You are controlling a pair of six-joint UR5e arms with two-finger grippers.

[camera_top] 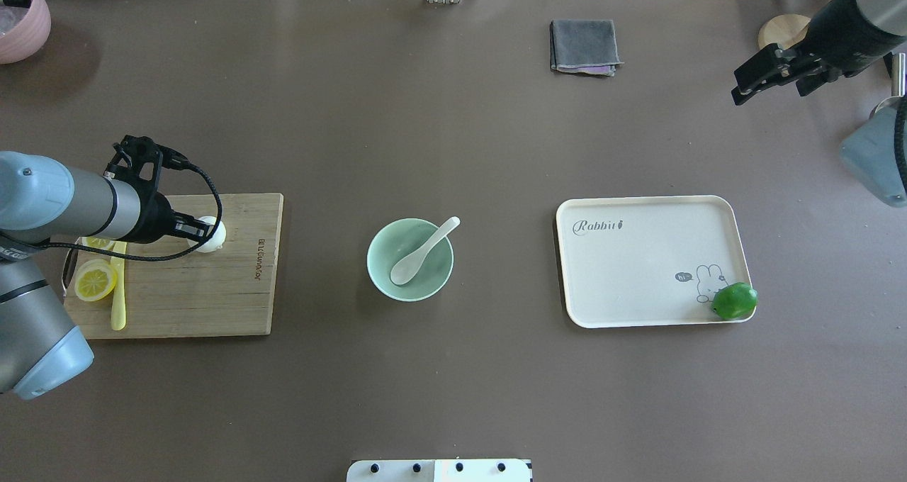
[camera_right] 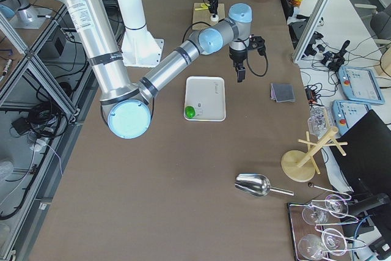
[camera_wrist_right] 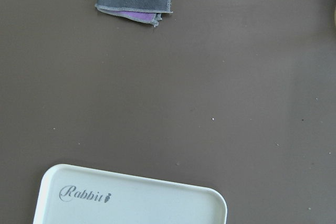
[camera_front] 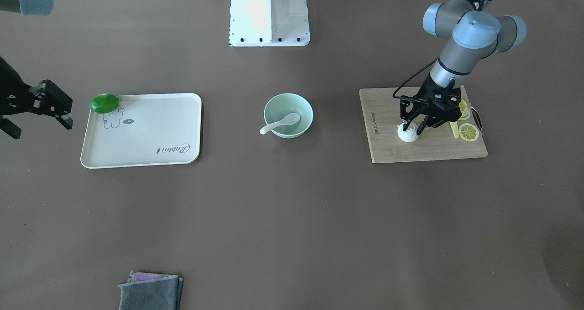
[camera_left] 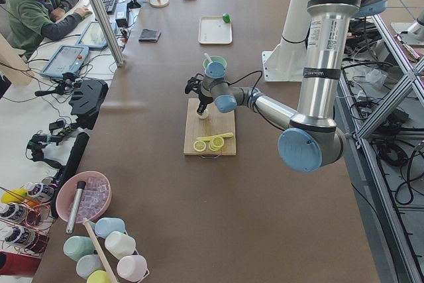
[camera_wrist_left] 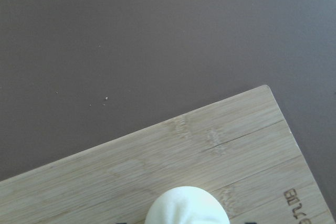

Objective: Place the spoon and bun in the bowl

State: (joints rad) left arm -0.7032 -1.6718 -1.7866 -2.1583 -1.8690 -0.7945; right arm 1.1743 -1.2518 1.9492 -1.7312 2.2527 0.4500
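The white spoon (camera_top: 424, 242) lies in the pale mint-green bowl (camera_top: 386, 276) at the table's middle, with its handle over the rim; both also show in the front view, the spoon (camera_front: 280, 123) in the bowl (camera_front: 301, 107). The white pleated bun (camera_front: 407, 136) stands on the wooden cutting board (camera_front: 424, 150). My left gripper (camera_front: 413, 128) is lowered over the bun, open, a finger on each side. The left wrist view shows the bun (camera_wrist_left: 186, 205) at the bottom edge. My right gripper (camera_top: 772, 91) is open and empty, raised at the far right.
Lemon slices (camera_top: 96, 281) and a yellow knife (camera_top: 118, 290) lie on the board behind the left gripper. A cream tray (camera_top: 652, 262) with a green lime (camera_top: 735, 301) in its corner sits to the right of the bowl. A folded grey cloth (camera_top: 584, 46) lies at the far side.
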